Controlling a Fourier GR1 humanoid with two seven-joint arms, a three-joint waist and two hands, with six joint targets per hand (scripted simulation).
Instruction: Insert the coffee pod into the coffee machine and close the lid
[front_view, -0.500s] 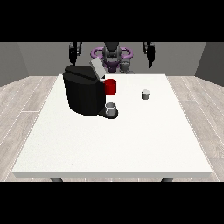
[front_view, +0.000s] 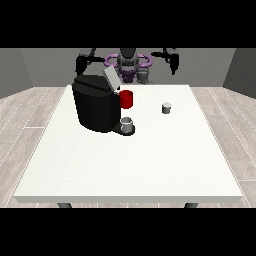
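A black coffee machine stands on the left half of the white table, its grey lid tilted up and open. A small grey cup rests on its drip tray. The coffee pod, small and grey-white, sits on the table to the right of the machine. The hand at the view's right hangs raised behind the table's far edge, well above and behind the pod. The hand at the view's left is raised behind the machine. Neither hand touches anything.
A red pod holder is fixed to the right side of the machine. The robot's torso is beyond the far table edge. The table's near part carries no objects.
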